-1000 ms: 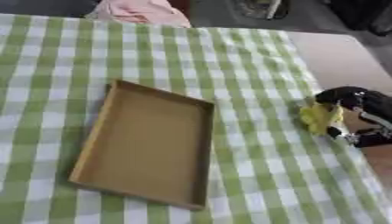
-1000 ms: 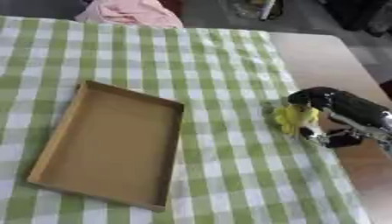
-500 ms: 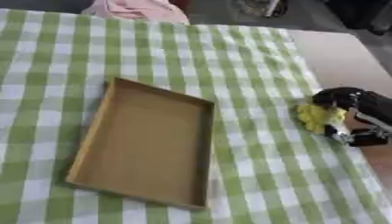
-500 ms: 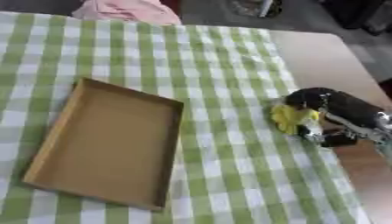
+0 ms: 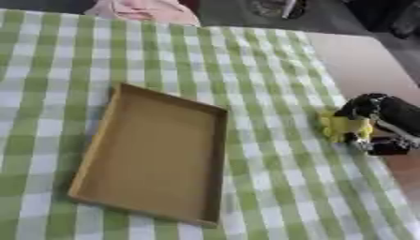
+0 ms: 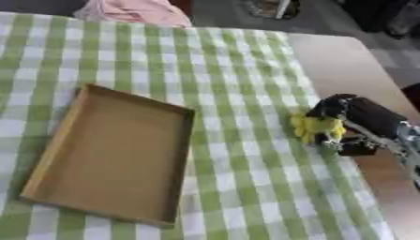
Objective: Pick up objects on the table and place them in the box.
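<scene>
The right hand (image 6: 354, 123) comes in from the table's three o'clock edge, black with silver showing behind it, and its fingers are curled around a small yellow object (image 6: 316, 127) that sits low, at or just above the cloth. What the yellow thing is I cannot make out; it looks soft and lumpy, and it pokes out of the hand toward nine o'clock. Whether it has left the table I cannot tell from here.

Off toward nine o'clock from the hand, well apart across several checks of the green-and-white tablecloth (image 5: 271, 61), lies the box (image 5: 152, 154), a shallow brown cardboard tray with low walls and nothing in it. It is set a little askew, its long sides running roughly from twelve to six o'clock. Up at twelve o'clock, at the far table edge, there is a bit of pink cloth (image 6: 135, 10). Bare tabletop (image 6: 348, 61) shows past the cloth around two o'clock. The left hand shows nowhere.

To my eye the step in hand is the grasp. Doing the carry well will mean raising the yellow object high enough to clear the box's near wall before travelling, since a low sweep would likely nudge the light tray along the cloth. I would aim for the middle of the tray, come down close to its floor, and only then let the fingers open.
</scene>
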